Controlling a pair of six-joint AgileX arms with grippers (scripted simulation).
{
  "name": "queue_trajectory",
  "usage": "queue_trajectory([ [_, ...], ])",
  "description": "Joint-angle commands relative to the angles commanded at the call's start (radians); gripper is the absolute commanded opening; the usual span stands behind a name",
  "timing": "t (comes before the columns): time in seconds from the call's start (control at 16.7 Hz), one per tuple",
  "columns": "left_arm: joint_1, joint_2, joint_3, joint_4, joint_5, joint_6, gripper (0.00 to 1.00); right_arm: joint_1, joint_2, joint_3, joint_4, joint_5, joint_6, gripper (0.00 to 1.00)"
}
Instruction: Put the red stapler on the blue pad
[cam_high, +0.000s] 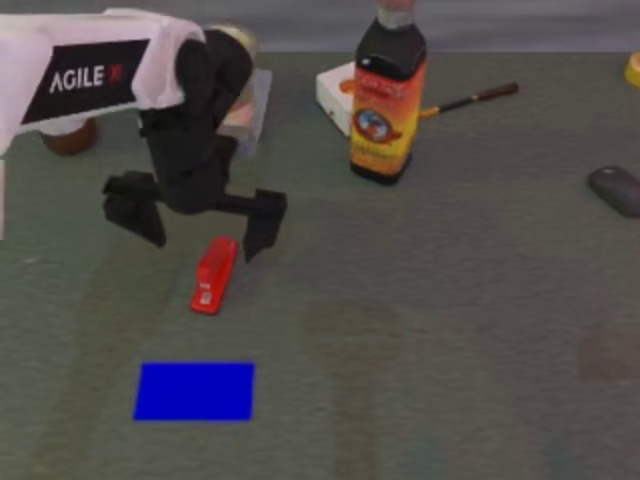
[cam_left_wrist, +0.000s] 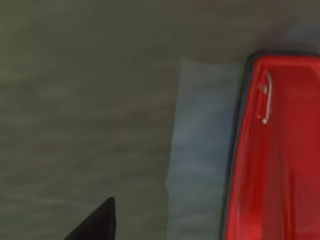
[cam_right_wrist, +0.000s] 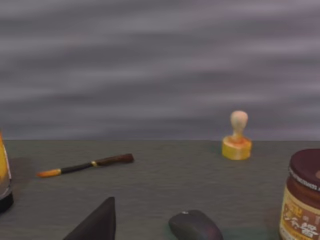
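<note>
One arm alone is placed for this job: the left gripper (cam_high: 200, 215) hangs in the upper left of the top view with its two dark fingers spread wide and nothing between them, one finger (cam_high: 135, 208) out to the left and the other finger (cam_high: 262, 222) just beside the upper end of the red stapler (cam_high: 214, 275). The stapler lies flat on the green table (cam_high: 450, 330), left of centre, slightly below and to the right of the midpoint between the fingertips. Its long axis runs steeply up the frame, tilted a little so the upper end leans right and the end with the small pale mark points down and left. The left wrist view shows the red stapler (cam_left_wrist: 275, 150) filling one side, off the middle of the view, so the gripper probably needs a small shift before closing across the narrow width. The blue pad (cam_high: 195, 391) sits bare at the lower left of the top view, below the stapler and apart from it, so the carry should be short. No right gripper appears in the top view, and its state cannot be told; a dark bottle (cam_high: 388, 95) stands upper centre, away from the route.
</note>
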Motion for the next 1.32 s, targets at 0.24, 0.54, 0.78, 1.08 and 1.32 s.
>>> queue_trajectory([
  [0.24,0.000,0.034,-0.060,0.086,0.000,0.000,1.00,0.000,0.000,0.000,0.000,0.000,0.000,1.00],
  [0.54,0.000,0.034,-0.060,0.086,0.000,0.000,0.85,0.000,0.000,0.000,0.000,0.000,0.000,1.00],
  [0.78,0.000,0.034,-0.060,0.086,0.000,0.000,0.55,0.000,0.000,0.000,0.000,0.000,0.000,1.00],
  [1.08,0.000,0.034,-0.060,0.086,0.000,0.000,0.17,0.000,0.000,0.000,0.000,0.000,0.000,1.00],
  [1.32,0.000,0.034,-0.060,0.086,0.000,0.000,0.00,0.000,0.000,0.000,0.000,0.000,0.000,1.00],
])
